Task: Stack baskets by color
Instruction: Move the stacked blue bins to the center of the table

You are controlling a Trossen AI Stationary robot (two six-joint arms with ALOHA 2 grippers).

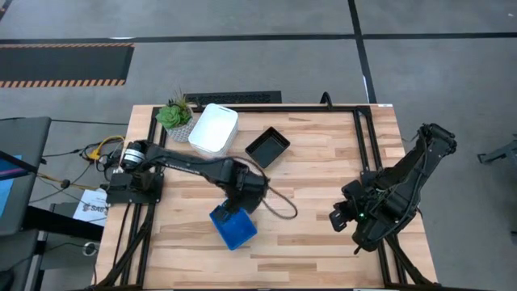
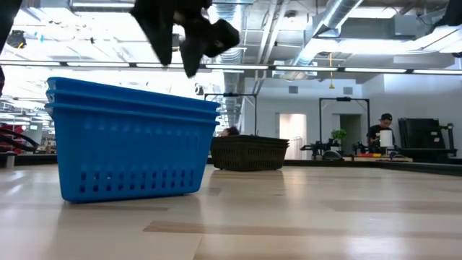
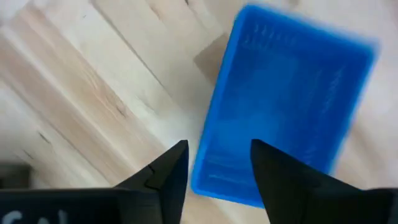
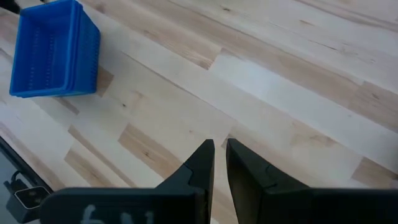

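A nested stack of blue baskets [image 1: 233,228] [image 2: 133,137] [image 3: 283,106] [image 4: 53,53] stands on its base on the table's near middle. My left gripper [image 1: 239,207] [image 2: 180,47] [image 3: 219,171] hangs open just above the stack's rim, pointing down, clear of it in the low view. White baskets [image 1: 214,129], open side up, and a black basket [image 1: 267,146] [image 2: 249,153] rest on the table farther back. My right gripper [image 1: 339,217] [image 4: 219,158] waits over the table's right side, its fingers a narrow gap apart, with nothing between them.
A small green potted plant [image 1: 174,115] stands at the far left corner beside the white baskets. A dark cable [image 1: 283,212] loops from the left arm over the table. Bare wood [image 1: 323,162] lies between the two arms.
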